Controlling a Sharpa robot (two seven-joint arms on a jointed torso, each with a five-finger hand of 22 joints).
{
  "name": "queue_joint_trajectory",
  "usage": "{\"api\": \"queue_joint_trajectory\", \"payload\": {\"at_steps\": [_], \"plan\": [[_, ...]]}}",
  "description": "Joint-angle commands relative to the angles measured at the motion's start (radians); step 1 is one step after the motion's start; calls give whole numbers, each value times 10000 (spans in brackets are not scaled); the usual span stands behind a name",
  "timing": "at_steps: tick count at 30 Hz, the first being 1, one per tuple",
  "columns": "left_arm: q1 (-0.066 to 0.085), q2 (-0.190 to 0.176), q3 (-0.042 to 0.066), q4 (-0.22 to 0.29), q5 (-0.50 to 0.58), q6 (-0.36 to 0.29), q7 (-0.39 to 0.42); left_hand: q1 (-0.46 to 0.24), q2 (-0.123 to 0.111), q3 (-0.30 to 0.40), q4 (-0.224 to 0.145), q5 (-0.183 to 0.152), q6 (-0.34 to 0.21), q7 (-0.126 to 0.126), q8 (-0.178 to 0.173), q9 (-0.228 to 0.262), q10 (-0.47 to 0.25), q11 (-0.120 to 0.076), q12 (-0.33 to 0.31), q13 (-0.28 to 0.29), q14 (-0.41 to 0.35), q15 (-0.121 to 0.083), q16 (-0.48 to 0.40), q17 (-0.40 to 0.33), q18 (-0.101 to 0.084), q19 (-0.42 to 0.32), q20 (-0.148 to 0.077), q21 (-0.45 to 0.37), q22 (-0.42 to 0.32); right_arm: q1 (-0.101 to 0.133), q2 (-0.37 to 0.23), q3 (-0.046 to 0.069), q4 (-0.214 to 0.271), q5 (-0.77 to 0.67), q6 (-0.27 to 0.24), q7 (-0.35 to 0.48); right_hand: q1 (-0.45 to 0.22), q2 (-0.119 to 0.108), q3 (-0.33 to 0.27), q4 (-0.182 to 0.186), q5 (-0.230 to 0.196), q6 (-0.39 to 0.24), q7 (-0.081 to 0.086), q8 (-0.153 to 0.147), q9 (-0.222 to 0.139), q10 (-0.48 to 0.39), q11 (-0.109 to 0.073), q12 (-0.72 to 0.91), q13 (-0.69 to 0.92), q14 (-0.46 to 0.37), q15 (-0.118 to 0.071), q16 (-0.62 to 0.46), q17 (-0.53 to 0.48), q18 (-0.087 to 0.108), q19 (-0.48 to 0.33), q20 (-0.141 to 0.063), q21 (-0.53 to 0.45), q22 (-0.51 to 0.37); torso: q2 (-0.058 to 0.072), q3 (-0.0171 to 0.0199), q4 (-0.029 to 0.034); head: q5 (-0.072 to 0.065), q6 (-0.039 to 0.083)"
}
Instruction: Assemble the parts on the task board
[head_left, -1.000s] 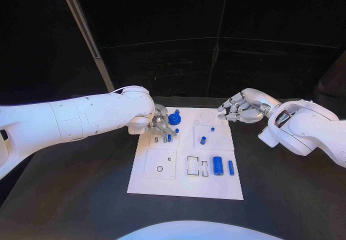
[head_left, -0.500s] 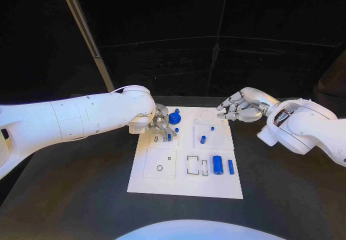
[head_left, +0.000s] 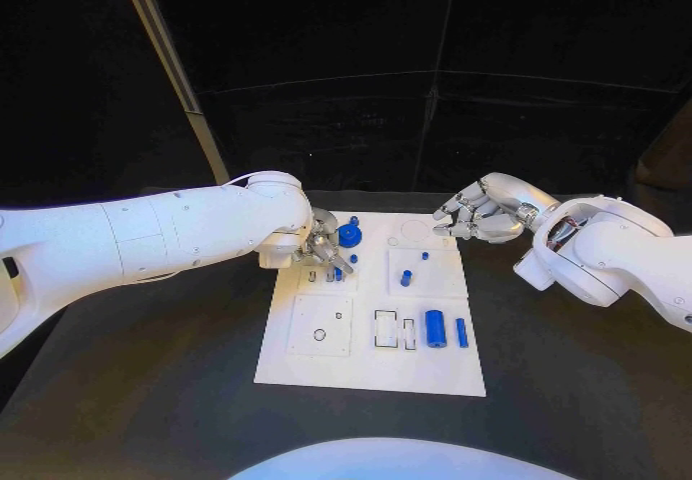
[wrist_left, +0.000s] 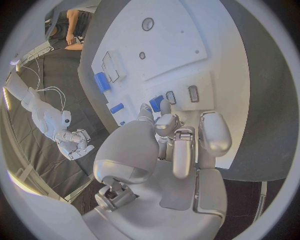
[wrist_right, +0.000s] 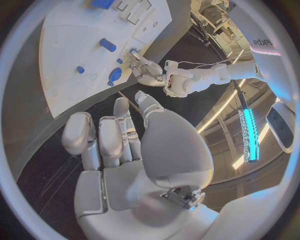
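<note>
Now the left hand (head_left: 320, 250) hangs above a small blue peg (head_left: 338, 272) at the white board's (head_left: 368, 375) far-left slots; tilted, it could jam or slip. The right hand (head_left: 476, 215) hovers curled, empty, beside the board.

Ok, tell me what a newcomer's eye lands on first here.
The white task board in the middle of the black table, dotted with small blue parts. Then the left hand working at the board's far left corner by a round blue part, and the right hand hovering at its far right corner.
</note>
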Motion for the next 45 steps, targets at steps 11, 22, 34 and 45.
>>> {"api": "queue_joint_trajectory", "payload": {"at_steps": [11,22,34,45], "plan": [[-1,-8,-32,-11,235,88,-69,345,52,240,-390,19,-165,28,96,70,-84,27,1,-45,1055,-17,32,2634,-95,20,31,36,22,20,36,7,-30,-21,29,2,104,-36,-27,24,74,-85,8,50,-10,-44,-37,-37,-30,103,-42,-54,-21,130,-60,-6,-71,-21,-1,-2,-2,-22,-19],[-5,-152,-34,155,976,-836,56,1861,714,3068,-2076,51,-550,4,-202,-46,-312,-4,-384,-329,1055,-99,32,2634,-99,-5,-54,61,121,19,74,7,-78,-21,80,5,104,-39,-29,45,147,-91,8,62,-10,-40,-38,-32,-43,107,-42,-67,-22,130,-55,-7,-84,-30,4,-2,-1,-14,-58],[-7,-852,-36,849,1600,-1666,143,-1319,-1411,9416,-2795,24,-488,30,327,324,-14,3,-223,-262,1055,-34,32,2634,-120,51,26,136,415,19,123,4,-187,-21,256,-51,102,-46,-33,63,207,-96,8,72,-10,-46,-37,-47,-72,110,-43,-81,-27,132,-56,-8,-99,-45,-11,20,42,38,-34],[-66,-1355,-49,1536,1407,-2799,222,-1487,-1563,9876,-2877,25,-491,0,480,426,101,-28,-77,-118,1055,-59,32,2634,-155,155,4,256,615,19,153,3,-267,-21,393,-43,14,-65,-80,158,257,-116,13,88,-12,-55,-28,-68,-124,111,-36,-124,-55,140,-78,-6,-144,-103,-2,61,75,118,-27]]}}
